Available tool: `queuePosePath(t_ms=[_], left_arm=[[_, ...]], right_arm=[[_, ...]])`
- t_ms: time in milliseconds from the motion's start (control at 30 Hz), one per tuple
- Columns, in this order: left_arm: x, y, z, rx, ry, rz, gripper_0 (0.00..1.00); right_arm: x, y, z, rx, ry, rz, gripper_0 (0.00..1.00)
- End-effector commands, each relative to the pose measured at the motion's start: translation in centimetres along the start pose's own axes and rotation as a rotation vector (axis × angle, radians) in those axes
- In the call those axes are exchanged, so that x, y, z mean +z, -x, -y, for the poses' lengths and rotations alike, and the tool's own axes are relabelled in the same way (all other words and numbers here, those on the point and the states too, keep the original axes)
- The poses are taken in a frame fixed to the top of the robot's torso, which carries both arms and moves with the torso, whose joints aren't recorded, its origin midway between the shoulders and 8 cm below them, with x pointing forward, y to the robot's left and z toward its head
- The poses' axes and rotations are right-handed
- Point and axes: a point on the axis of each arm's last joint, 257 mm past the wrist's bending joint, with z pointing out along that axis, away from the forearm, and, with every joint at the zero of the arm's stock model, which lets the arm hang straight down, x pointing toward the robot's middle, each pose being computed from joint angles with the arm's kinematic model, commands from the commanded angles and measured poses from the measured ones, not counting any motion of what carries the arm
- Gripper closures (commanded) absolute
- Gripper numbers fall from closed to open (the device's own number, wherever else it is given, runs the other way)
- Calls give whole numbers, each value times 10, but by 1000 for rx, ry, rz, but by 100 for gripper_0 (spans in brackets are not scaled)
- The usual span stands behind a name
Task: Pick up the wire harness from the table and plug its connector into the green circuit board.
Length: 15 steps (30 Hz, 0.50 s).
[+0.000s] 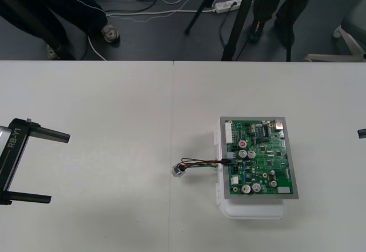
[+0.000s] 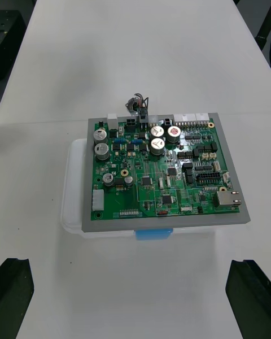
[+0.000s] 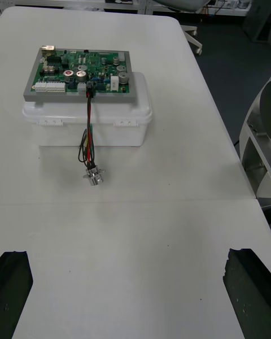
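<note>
You will find the wire harness [image 1: 200, 163] sticking out in the air just left of the green circuit board [image 1: 260, 158]. Its black plug [image 1: 227, 159] is seated in a connector on the board's left edge. From there the red, black and green wires [image 3: 89, 127] run out past the side of the white base [image 3: 84, 124]. The round metal socket [image 1: 179, 170] hangs above the worktop close beside the base. Neither gripper touches the harness.

The left gripper [image 1: 59, 167] stands at the worktop's left side, well apart from the socket. Its fingers [image 1: 54, 135] are spread wide and hold nothing. The right gripper [image 2: 131, 271] stands off on the board's other side, clear of it. Its fingers [image 2: 248, 294] are likewise far apart with nothing between them.
</note>
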Motion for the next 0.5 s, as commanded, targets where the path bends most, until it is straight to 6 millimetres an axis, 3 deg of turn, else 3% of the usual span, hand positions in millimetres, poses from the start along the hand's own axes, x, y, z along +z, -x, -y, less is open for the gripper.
queuePosePath(t_ms=[33,500], left_arm=[[-9,2,-5,-35,21,-26,0],[-11,-1,-8,-44,31,-30,0]], right_arm=[[-4,6,-3,2,-10,14,0],[-4,10,-3,8,-10,28,0]])
